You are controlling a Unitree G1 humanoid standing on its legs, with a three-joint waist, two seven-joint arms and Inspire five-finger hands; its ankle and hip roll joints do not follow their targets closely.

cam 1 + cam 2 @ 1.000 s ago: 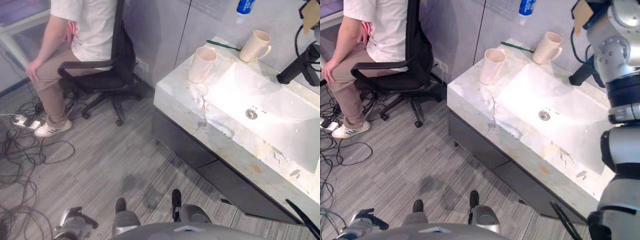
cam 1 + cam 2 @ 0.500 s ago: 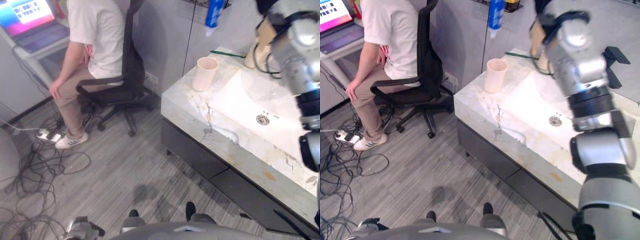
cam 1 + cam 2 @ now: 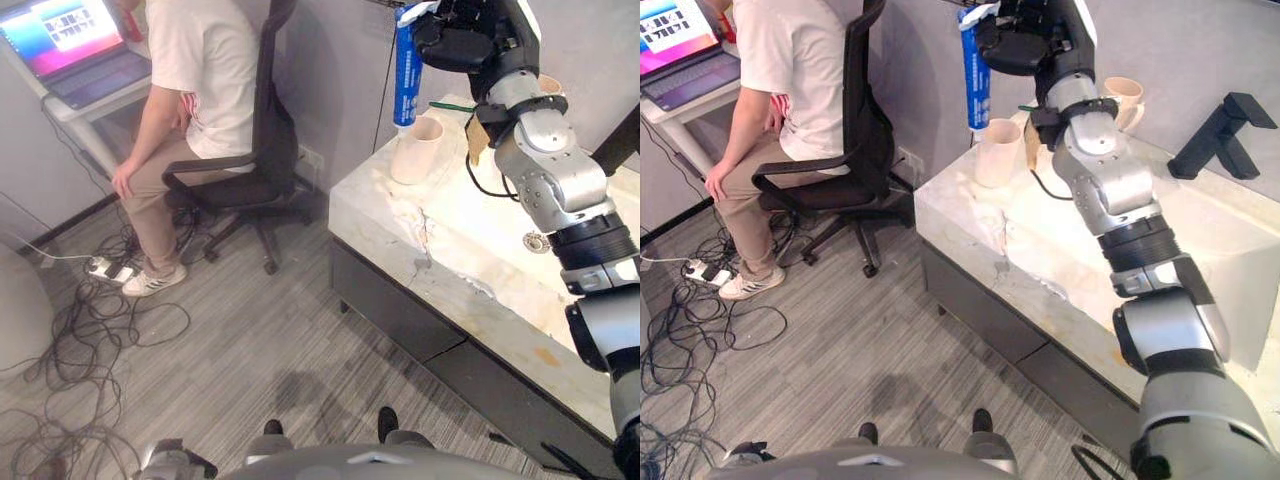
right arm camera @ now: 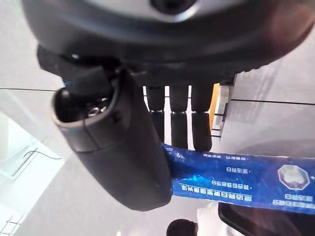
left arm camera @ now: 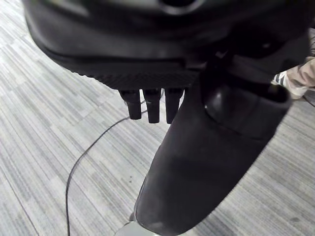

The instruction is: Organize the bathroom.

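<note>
My right hand [image 3: 462, 40] is raised at the back left corner of the counter, shut on a blue toothpaste tube [image 3: 403, 75]. In the right wrist view the thumb [image 4: 123, 147] and fingers [image 4: 179, 115] pinch the tube [image 4: 236, 179]. It hangs upright with its lower end by the rim of a cream cup [image 3: 997, 152]; whether they touch I cannot tell. Behind my forearm stand a second cream mug [image 3: 1127, 93] with a handle and a green toothbrush [image 3: 438, 105]. My left hand [image 5: 147, 105] hangs low over the floor with relaxed fingers, holding nothing.
The marble counter [image 3: 450, 270] holds a white sink basin and a black faucet [image 3: 1218, 142], over dark drawers. A person sits on a black office chair [image 3: 255, 160] to the left by a desk with a laptop [image 3: 85, 45]. Cables and a power strip [image 3: 105, 268] lie on the grey floor.
The whole view has shifted. My right arm has swung in front of the counter, and the hand with the blue tube now shows beside the left cup.
</note>
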